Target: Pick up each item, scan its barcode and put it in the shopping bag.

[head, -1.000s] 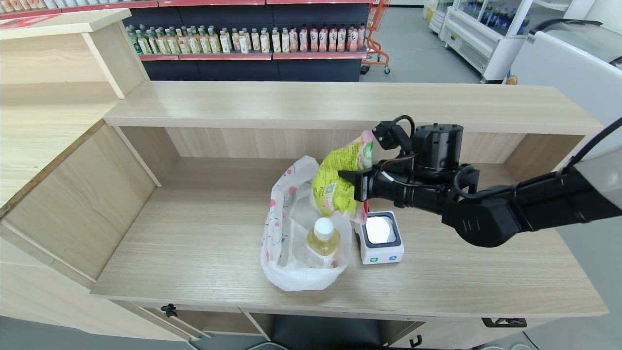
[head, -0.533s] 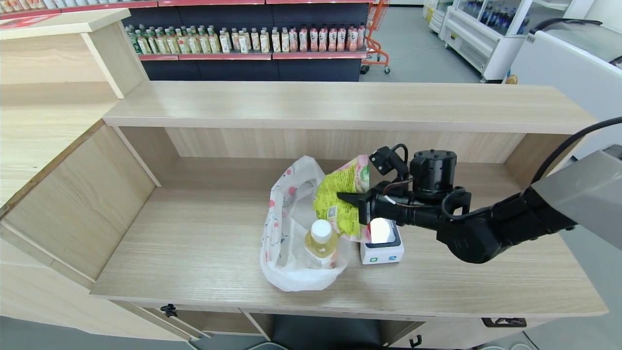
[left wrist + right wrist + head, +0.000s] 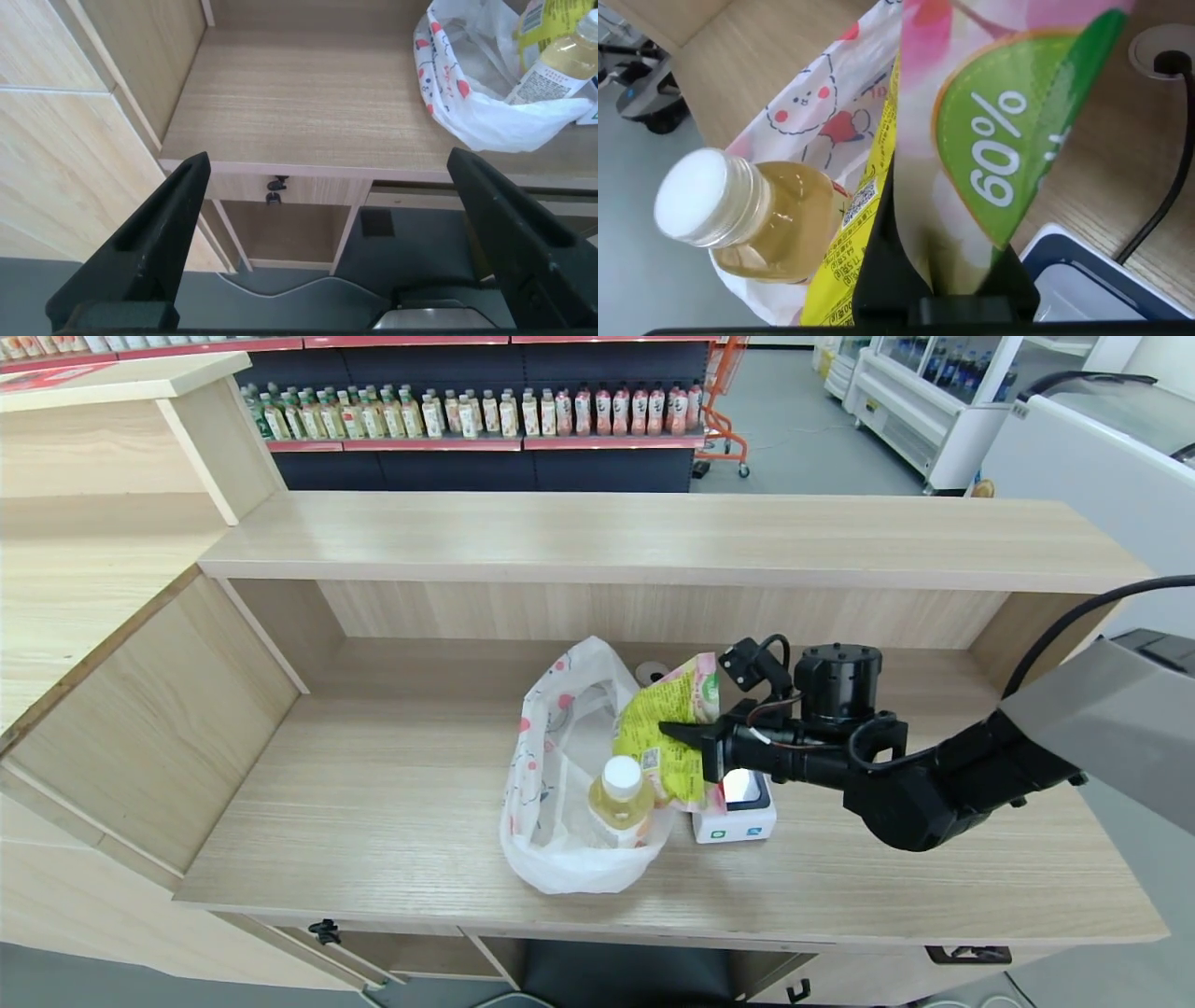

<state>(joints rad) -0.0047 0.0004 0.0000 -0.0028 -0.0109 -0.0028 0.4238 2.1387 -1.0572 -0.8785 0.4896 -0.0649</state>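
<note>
place: retail shop, checkout area | evidence: long shelf of bottled drinks (image 3: 467, 415) on red rails | glass-fronted freezer cabinets (image 3: 920, 392) | orange trolley (image 3: 727, 415) | wooden checkout counter (image 3: 653, 537) with barcode scanner (image 3: 738, 819)

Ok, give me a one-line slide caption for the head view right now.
Right tool holds a pouch at the scanner, beside the bag with a bottle inside.
</note>
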